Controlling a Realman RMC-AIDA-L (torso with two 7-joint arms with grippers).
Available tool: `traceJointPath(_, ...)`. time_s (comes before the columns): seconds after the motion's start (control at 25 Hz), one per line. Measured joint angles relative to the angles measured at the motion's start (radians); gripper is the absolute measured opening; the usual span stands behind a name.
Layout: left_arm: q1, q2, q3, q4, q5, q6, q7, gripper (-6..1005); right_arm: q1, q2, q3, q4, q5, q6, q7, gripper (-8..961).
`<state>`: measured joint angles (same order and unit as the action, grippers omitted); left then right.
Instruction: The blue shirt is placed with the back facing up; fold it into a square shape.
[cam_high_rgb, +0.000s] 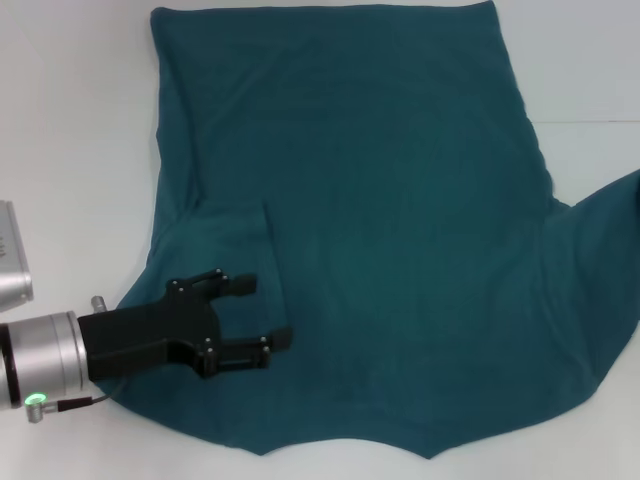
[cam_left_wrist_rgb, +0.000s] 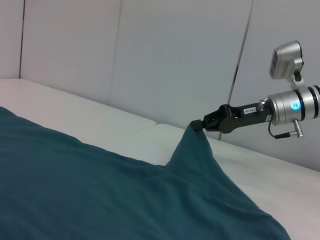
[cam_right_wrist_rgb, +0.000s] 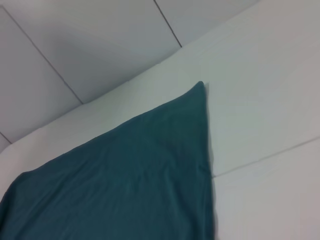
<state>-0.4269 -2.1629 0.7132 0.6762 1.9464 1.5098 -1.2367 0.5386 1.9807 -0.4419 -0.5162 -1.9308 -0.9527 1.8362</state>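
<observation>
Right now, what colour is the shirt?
The blue shirt is plain dark teal-blue, best seen in the head view.

Head view looks steeply down; both wrist views low, near, oblique; all share blue shirt (cam_high_rgb: 380, 220).

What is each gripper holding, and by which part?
The right gripper pinches the blue shirt at a lifted edge on its right side. The left gripper is open, holding nothing.

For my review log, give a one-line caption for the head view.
Left hand hovers open over the folded-in left sleeve of the blue shirt, spread on the white table.
</observation>
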Motion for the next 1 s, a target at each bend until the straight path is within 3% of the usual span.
traceJointPath(0.24, -0.004, 0.0, -0.001, -0.007, -0.001, -0.016, -0.006, 885, 0.022, -0.014, -0.02, 0.01, -0.001, 0.005, -0.004, 35)
traceJointPath(0.64, -0.01, 0.0, -0.002, -0.007, -0.002, -0.026, -0.042, 885, 0.009, -0.008, -0.153, 0.007, -0.002, -0.06, 0.081, 45)
traceJointPath(1.0, -0.02, 0.0, -0.005, -0.007, -0.003, -0.046, -0.054, 885, 0.032, -0.012, -0.188, 0.002, -0.002, -0.199, 0.098, 55)
